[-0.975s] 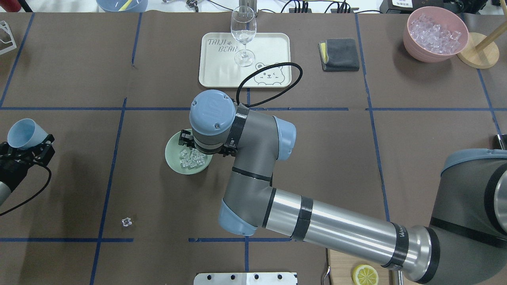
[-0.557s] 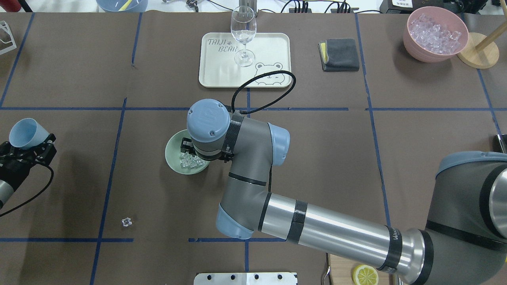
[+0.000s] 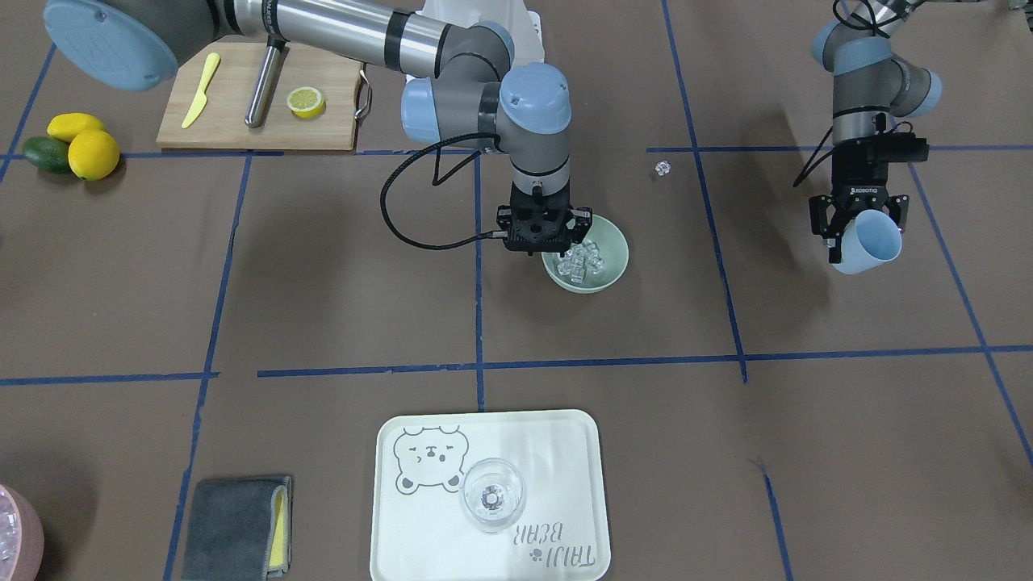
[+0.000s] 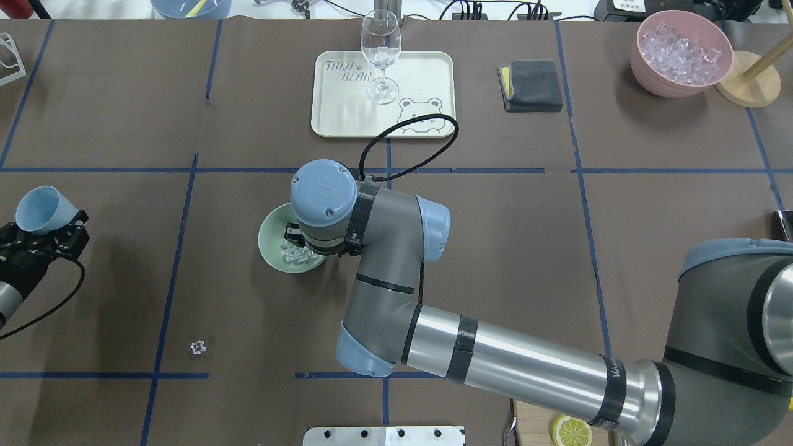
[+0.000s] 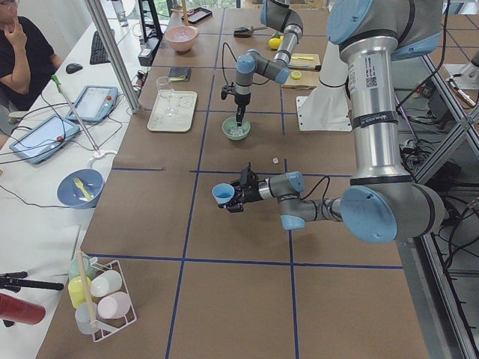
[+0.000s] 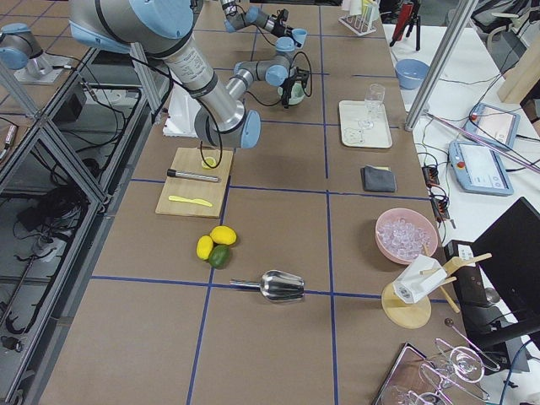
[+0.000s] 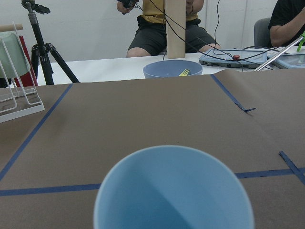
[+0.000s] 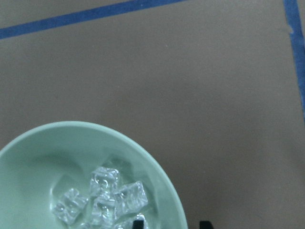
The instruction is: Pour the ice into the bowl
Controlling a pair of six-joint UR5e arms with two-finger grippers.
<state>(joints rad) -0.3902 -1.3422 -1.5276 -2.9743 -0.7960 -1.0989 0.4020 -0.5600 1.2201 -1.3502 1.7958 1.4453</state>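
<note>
Fig.: R arm (image 3: 339, 32) reaches across the table with its wrist pointing straight down. I read the R gripper (image 3: 545, 246) as part open, fingertips either side of the sage bowl (image 3: 615, 257) rim (gripping nothing), and the ice (image 3: 583, 260) lies heaped inside that bowl. L gripper (image 3: 862, 230), well apart toward the table's left end, is closed round a light blue cup (image 3: 876, 242) held tilted, mouth facing up. Surface: brown paper (image 3: 323, 274) w/ blue tape (image 3: 478, 323) grid, tray (image 3: 565, 452) w/ wine glass (image 3: 492, 494), one stray cube (image 3: 662, 168); seated operators (image 7: 150, 36) behind the white bench (image 5: 45, 187).
</note>
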